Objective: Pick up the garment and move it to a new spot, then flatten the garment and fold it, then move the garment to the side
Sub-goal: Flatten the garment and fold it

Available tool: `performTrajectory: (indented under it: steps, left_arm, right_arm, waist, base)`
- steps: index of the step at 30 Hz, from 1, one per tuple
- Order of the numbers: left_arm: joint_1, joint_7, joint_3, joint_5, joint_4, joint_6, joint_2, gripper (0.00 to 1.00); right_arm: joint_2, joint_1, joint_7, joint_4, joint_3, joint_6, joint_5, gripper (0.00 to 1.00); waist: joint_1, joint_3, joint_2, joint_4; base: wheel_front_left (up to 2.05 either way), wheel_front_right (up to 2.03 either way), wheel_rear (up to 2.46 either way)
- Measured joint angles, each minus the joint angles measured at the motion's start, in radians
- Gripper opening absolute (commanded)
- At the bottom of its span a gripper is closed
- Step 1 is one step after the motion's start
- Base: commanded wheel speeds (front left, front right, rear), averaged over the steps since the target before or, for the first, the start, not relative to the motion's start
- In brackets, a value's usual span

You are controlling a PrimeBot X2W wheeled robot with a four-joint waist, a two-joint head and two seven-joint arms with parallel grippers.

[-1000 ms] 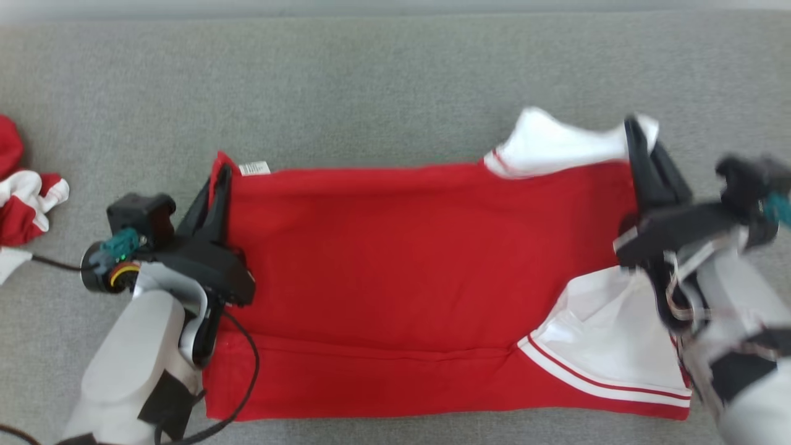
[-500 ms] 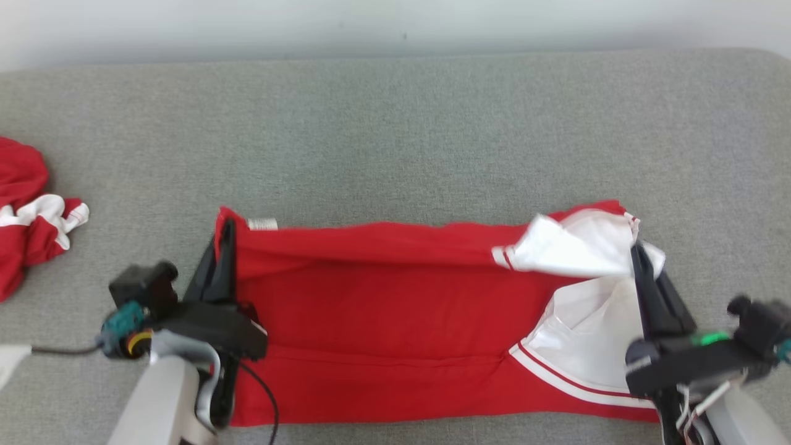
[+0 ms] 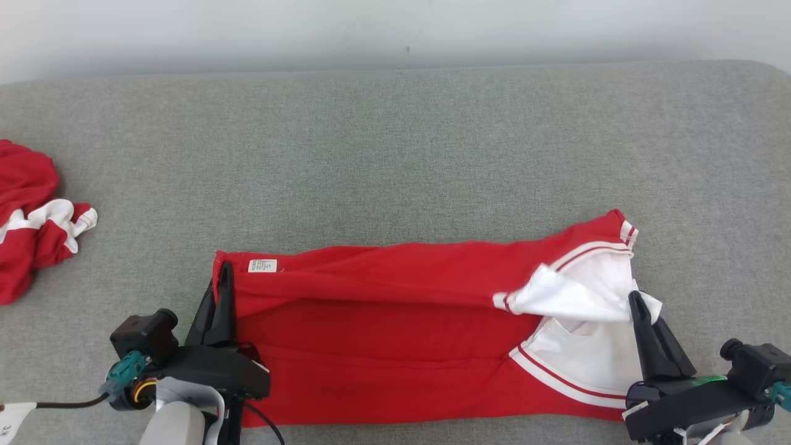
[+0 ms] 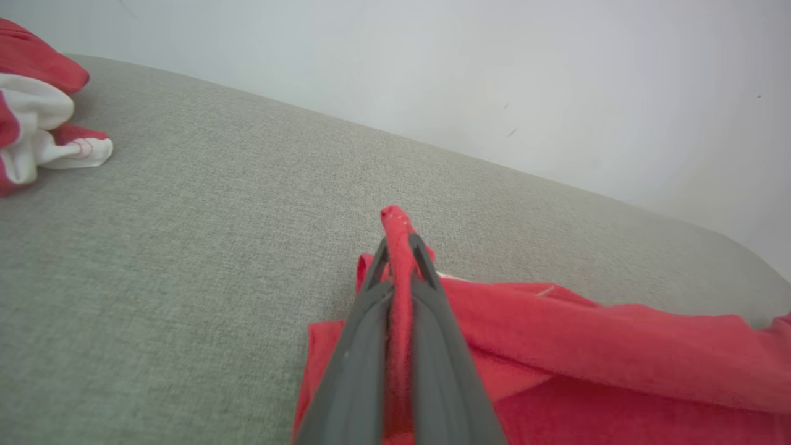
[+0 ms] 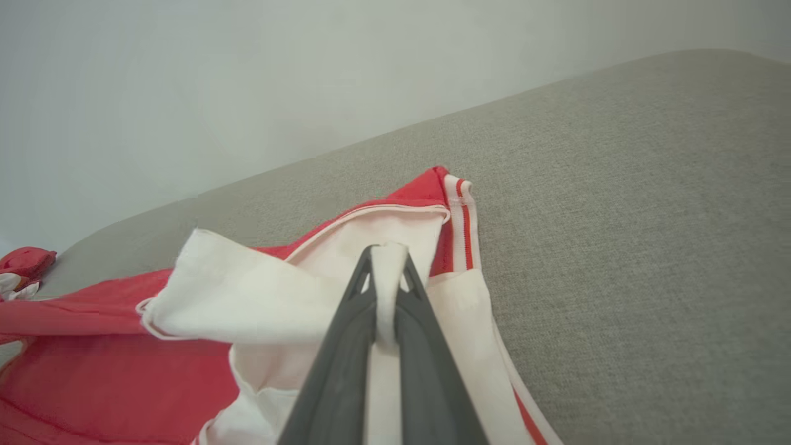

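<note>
The garment [image 3: 395, 340] is a red shirt with white, red-striped sleeves, lying folded lengthwise near the front of the grey cushion. My left gripper [image 3: 224, 272] is shut on its red left corner, and the left wrist view shows red cloth [image 4: 398, 247] pinched between the fingers. My right gripper [image 3: 634, 298] is shut on the white sleeve at the right end; in the right wrist view white cloth [image 5: 388, 272] sits between the fingers. The garment [image 5: 111, 371] spreads to the left there. A white label [image 3: 262, 266] lies near the left corner.
Another crumpled red and white garment [image 3: 28, 216] lies at the cushion's far left, seen too in the left wrist view as a bundle [image 4: 37, 117]. The grey cushion [image 3: 395, 154] stretches behind to a pale wall [image 3: 395, 31]. A cable [image 3: 62, 405] trails from my left wrist.
The camera has tilted, showing the wall. Both grippers, still holding the garment's ends, have drawn the upper layer toward me, so the fold is narrower and the right sleeve end has dropped.
</note>
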Motion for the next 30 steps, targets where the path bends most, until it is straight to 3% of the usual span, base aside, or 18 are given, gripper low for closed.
performTrajectory:
  steps: [14, 16, 17, 18, 19, 30]
  left_arm:
    - [0.04, 0.0, -0.019, -0.03, 0.019, 0.0, -0.01, 0.0]
    - [0.043, 0.0, -0.023, -0.035, 0.025, 0.0, -0.01, 0.63]
    - [0.048, 0.0, -0.026, -0.037, 0.027, 0.0, -0.01, 0.63]
    - [0.054, 0.0, -0.027, -0.037, 0.029, 0.0, -0.01, 1.0]
    - [0.056, 0.0, -0.027, -0.039, 0.028, 0.0, -0.01, 1.0]
    - [0.189, 0.0, 0.025, -0.007, -0.126, 0.008, -0.011, 1.0]
  right_arm:
    - [0.004, -0.001, 0.0, 0.073, 0.009, 0.0, -0.043, 0.0]
    - [0.007, -0.001, 0.0, 0.086, 0.007, 0.0, -0.044, 0.03]
    - [0.008, -0.001, 0.0, 0.093, 0.007, 0.0, -0.045, 0.03]
    - [0.01, -0.001, 0.0, 0.1, 0.005, 0.0, -0.045, 0.58]
    - [0.011, -0.001, 0.0, 0.104, 0.002, 0.0, -0.045, 1.0]
    - [0.012, 0.02, 0.0, 0.054, -0.072, 0.0, -0.063, 1.0]
  waist:
    - [0.0, -0.015, 0.0001, 0.003]
    - [-0.0001, -0.02, 0.0, 0.002]
    - [0.0, -0.023, 0.0, 0.003]
    - [0.0, -0.026, 0.0001, 0.003]
    - [0.0, -0.029, 0.0001, 0.004]
    - [-0.0001, -0.079, 0.0001, 0.017]
  base:
    - [0.0, 0.0, 0.0]
    - [0.0, 0.0, 0.0]
    - [0.0, 0.0, 0.0]
    - [0.0, 0.0, 0.0]
    - [0.0, 0.0, 0.0]
    - [0.0, 0.0, 0.0]
